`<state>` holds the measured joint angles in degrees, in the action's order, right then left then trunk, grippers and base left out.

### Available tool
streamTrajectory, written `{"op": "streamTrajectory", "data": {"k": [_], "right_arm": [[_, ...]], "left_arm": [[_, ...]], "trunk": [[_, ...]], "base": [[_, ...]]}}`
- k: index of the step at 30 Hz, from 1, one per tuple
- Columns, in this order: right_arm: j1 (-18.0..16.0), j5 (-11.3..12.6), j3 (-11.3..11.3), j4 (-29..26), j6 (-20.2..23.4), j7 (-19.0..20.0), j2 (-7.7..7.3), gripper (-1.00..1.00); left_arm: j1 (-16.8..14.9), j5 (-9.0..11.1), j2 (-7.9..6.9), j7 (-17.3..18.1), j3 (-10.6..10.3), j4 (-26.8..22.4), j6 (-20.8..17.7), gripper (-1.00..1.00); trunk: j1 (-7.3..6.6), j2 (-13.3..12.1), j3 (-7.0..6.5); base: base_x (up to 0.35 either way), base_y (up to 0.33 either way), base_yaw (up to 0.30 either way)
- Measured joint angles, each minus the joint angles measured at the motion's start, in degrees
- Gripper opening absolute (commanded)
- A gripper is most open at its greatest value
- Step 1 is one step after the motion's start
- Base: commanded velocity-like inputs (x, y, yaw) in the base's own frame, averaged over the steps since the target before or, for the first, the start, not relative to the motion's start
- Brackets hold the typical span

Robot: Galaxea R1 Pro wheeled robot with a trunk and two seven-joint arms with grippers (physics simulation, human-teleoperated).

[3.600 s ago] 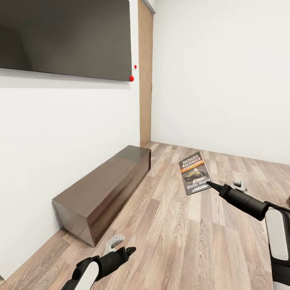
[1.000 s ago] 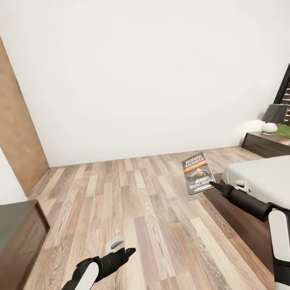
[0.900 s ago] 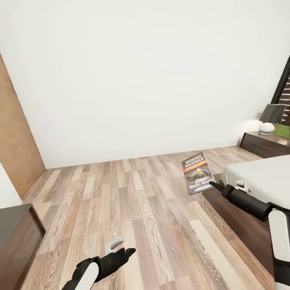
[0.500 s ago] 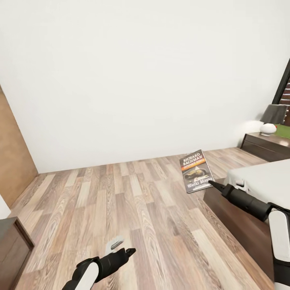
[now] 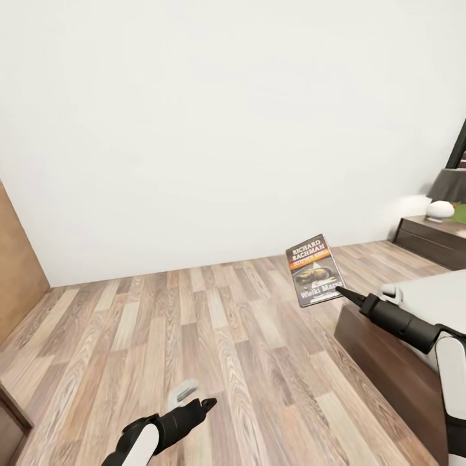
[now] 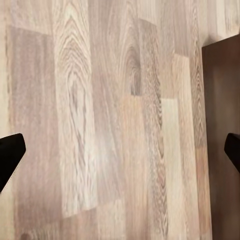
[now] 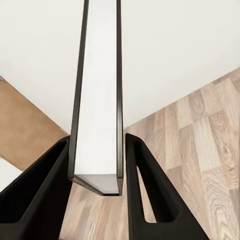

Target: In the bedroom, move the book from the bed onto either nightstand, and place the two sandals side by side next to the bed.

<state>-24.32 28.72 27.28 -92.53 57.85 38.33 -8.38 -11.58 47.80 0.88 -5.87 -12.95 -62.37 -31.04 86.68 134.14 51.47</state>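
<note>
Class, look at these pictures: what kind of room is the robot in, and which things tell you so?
Most likely a bedroom: a bed with an off-white mattress at the right, a dark nightstand beyond it carrying a lamp, and a wood-plank floor.

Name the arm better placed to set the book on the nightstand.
Right. Its gripper already clamps the book, on the nightstand's side; the left gripper hangs open over the floor.

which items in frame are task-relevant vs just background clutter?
Task-relevant:
- book, clamped edge-on in the right pincer
- bed at right
- nightstand beyond it

Background:
- lamp on the nightstand
- wood floor
- white wall
- left pincer, open over the floor, holding nothing
</note>
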Motion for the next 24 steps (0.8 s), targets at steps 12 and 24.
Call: {"op": "streamTrajectory", "data": {"k": [12, 24], "right_arm": [[0.0, 0.2, 0.4, 0.0, 0.1, 0.6, -0.4, -1.0], [0.0, 0.2, 0.4, 0.0, 0.1, 0.7, -0.42, -1.0]], "left_arm": [[0.0, 0.3, -0.08, 0.1, 0.0, 0.1, 0.0, 1.0], [0.0, 0.4, -0.1, 0.1, 0.0, 0.1, -0.3, 1.0]], "trunk": [[0.0, 0.0, 0.0], [0.0, 0.0, 0.0]], "base": [[0.327, 0.0, 0.0], [0.327, 0.005, 0.0]]}}
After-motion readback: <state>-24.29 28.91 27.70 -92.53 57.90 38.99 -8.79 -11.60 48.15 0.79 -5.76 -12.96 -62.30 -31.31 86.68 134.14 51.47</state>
